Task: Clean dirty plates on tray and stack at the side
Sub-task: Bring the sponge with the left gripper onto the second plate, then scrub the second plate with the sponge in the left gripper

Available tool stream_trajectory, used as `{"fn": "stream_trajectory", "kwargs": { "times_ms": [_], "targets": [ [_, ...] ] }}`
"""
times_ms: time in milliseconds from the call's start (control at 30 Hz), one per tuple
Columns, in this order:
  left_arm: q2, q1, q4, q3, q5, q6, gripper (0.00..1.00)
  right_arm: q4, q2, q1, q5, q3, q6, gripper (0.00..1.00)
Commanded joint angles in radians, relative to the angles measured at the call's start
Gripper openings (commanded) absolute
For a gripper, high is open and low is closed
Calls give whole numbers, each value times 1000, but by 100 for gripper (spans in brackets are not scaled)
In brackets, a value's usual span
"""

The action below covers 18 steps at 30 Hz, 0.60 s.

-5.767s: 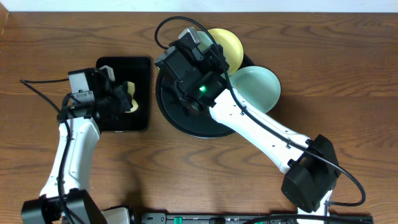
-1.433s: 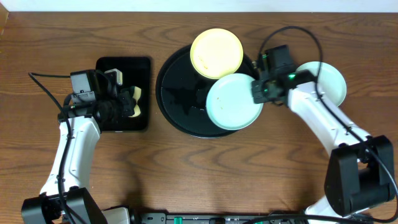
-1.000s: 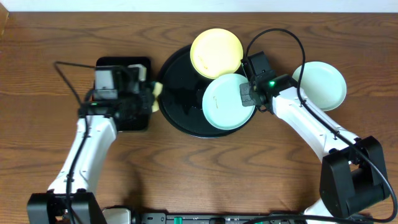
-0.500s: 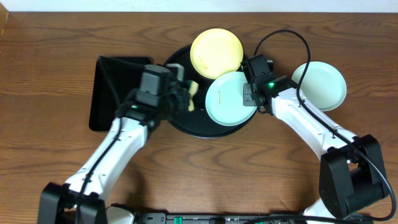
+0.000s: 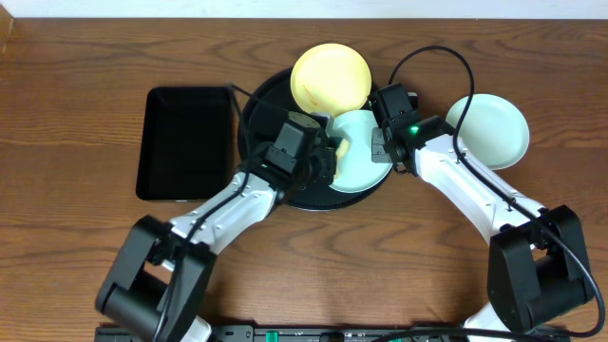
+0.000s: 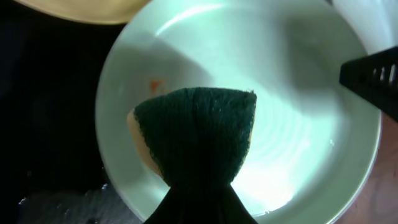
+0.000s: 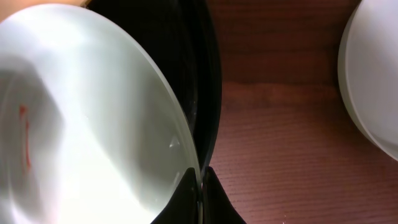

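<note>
- Pale green and glossy, the plate (image 6: 249,81) we are working on lies in the right half of the round black tray (image 5: 255,128), just beside the yellow plate (image 5: 330,81) at the tray's back edge.
- Our left gripper (image 5: 326,161) is closed tight on a sponge (image 6: 196,134). The dark green scouring side faces the wrist camera with yellow foam beneath, and it sits on the plate's floor close to a small orange smear (image 6: 155,83).
- Our right gripper (image 7: 200,180) has its fingers pressed together on the plate's right rim, pinching the thin lip to steady it.
- We judge the plate to be stiff, light and likely to chip. Its shine suggests a slick surface, so a hard scrub could make it skate.
- The rim looks like the only sound place to hold, since the lip gives the fingers both faces and the smooth centre gives none.
- The sponge looks soft and should squash under pressure.
- A second green plate (image 5: 487,130) rests on the wooden table (image 5: 95,237), well apart from the tray on its right.
</note>
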Motion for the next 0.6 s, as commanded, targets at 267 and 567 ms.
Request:
{"fn": "stream_trajectory", "kwargs": {
  "times_ms": [267, 567],
  "targets": [
    [108, -3, 97, 6, -10, -33, 8, 4, 12, 7, -3, -5, 15, 1],
    [110, -5, 97, 6, -10, -33, 8, 7, 12, 8, -13, -5, 14, 1]
  ]
}}
